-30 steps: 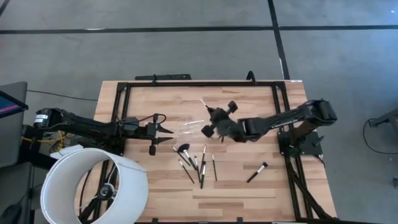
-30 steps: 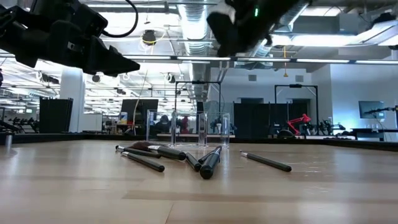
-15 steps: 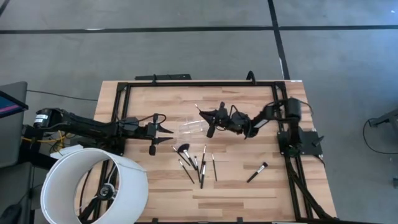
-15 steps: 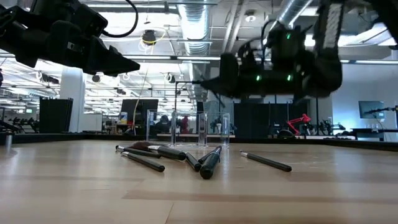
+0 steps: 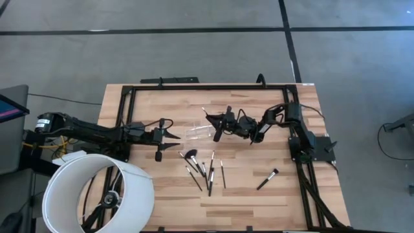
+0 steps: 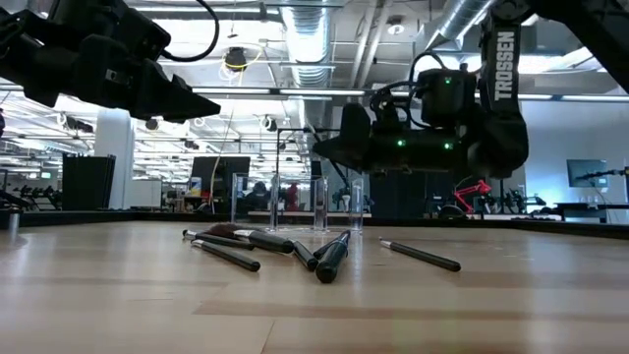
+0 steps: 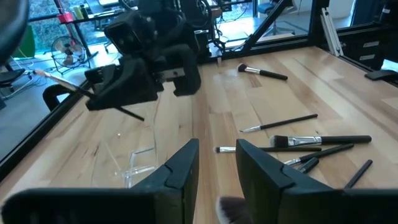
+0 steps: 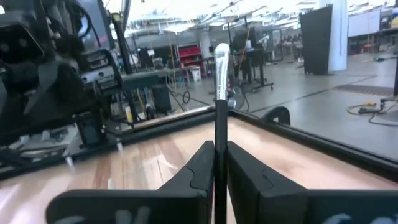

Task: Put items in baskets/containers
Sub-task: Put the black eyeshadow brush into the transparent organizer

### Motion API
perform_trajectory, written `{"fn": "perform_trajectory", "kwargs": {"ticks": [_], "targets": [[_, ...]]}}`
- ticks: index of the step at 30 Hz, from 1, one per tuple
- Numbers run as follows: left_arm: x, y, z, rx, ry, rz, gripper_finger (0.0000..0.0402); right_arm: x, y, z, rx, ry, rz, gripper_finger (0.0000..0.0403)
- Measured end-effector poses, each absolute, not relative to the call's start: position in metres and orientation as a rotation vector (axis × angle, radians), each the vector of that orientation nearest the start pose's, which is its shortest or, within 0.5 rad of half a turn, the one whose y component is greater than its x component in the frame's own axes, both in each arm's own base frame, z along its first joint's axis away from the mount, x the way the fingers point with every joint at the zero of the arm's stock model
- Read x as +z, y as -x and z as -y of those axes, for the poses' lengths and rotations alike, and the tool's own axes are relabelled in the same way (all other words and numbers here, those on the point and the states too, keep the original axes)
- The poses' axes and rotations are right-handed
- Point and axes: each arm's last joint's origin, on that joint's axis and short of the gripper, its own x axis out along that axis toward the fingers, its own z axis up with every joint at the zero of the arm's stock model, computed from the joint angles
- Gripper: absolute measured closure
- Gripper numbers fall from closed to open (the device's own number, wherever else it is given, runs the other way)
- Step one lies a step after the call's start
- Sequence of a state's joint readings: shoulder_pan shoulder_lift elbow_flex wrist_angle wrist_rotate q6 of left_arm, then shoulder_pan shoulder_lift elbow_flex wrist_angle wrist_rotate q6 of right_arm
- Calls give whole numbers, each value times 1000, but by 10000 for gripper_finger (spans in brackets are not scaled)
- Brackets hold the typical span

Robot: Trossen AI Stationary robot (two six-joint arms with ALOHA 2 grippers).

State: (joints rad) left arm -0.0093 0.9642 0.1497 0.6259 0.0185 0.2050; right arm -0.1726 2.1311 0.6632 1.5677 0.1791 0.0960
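The right gripper has its two dark fingers closed on the thin black handle of a makeup brush. The brush runs out past the fingertips, its silver ferrule and pale tip at the far end. Beyond the brush lies the wooden table, and the other arm shows dark over the table's far part.

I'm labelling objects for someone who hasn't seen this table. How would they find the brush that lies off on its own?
Start at the wooden table and find the cluster of brushes near its middle. Toward the right arm's side, one lone brush lies apart from it, touching no other. Its dark head points to the table's right edge.
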Motion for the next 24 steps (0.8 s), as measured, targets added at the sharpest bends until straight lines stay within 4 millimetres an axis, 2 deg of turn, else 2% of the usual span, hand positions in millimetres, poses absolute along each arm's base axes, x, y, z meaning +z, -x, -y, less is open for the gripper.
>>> {"fn": "perform_trajectory", "kwargs": {"ticks": [5, 16, 19, 24], "targets": [[165, -176, 2, -47, -204, -186, 298, 96, -335, 62, -346, -57, 84, 355], [165, -176, 2, -47, -203, -189, 298, 100, -335, 61, -341, -52, 105, 351], [165, -176, 2, -46, -189, -190, 298, 116, -336, 58, -301, -51, 159, 350], [164, -176, 3, -55, -80, -198, 298, 162, -334, 40, -138, -70, 229, 350]]}}
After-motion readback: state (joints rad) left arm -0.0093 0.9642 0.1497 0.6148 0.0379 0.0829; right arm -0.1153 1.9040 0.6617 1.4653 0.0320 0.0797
